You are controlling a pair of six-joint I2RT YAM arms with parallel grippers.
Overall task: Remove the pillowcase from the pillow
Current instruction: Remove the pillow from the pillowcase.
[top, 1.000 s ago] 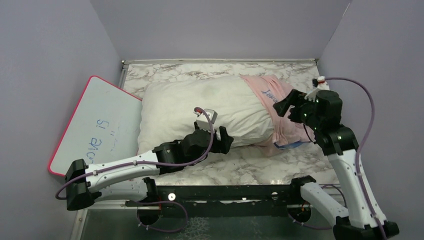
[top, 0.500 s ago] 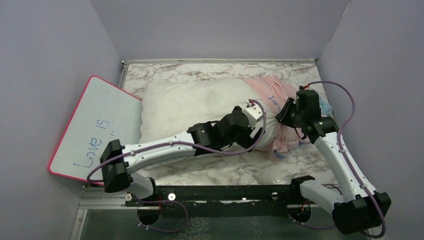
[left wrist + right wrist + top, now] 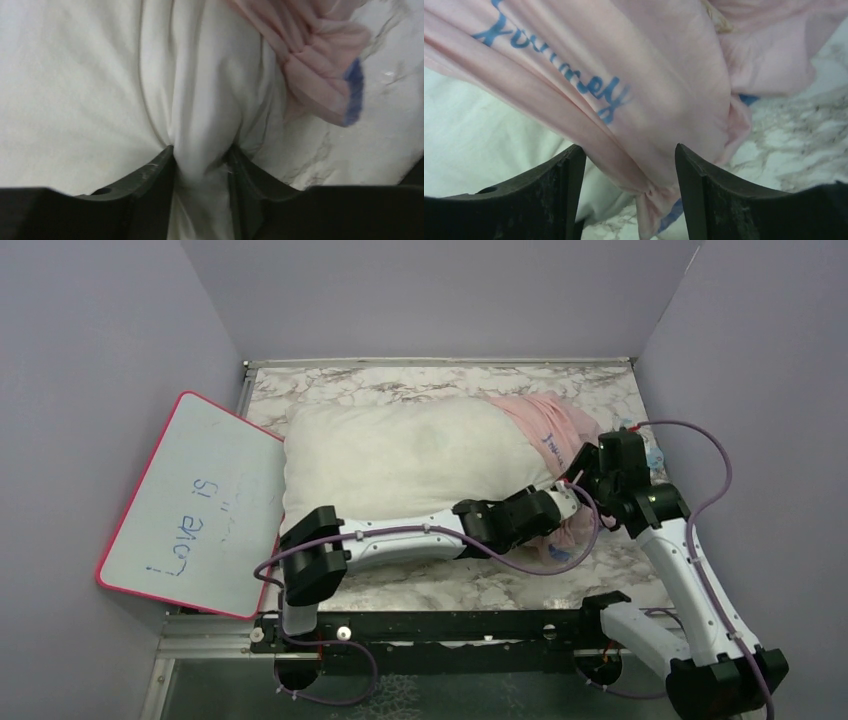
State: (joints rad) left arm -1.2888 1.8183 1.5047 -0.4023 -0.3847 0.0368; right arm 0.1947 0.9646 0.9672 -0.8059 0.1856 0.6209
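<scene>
1. Pale violet walls (image 3: 420, 290) close three sides of a table (image 3: 440, 585) with a marble pattern.
2. At the left edge of the table a whiteboard (image 3: 190, 500) with a pink rim stands tilted, and the words "Love is" are written on it in blue.
3. The pillow (image 3: 400, 460), white and plump, lies across the far half of the table, from near the whiteboard towards the right side.
4. The pillowcase (image 3: 550, 425) covers only the right end of the pillow. It is pushed together there in many pink folds, and most of the pillow is bare.
5. On the pink cloth there is blue script lettering, and a small blue edge shows at the lowest fold, near the marble.
6. The left arm reaches low across the front of the pillow to its right part. The left gripper (image 3: 200, 160) is closed on a fold of the white pillow cloth. The fold is squeezed narrow between the two dark fingers, just beside the bunched pink folds.
7. The right gripper (image 3: 629, 160) is at the right end of the pillow, over the pillowcase. Its jaws stand well apart, and a hanging fold of pink cloth passes between them without being pinched.
8. In the top view the two grippers are close to each other, at the border between white pillow and pink case.
</scene>
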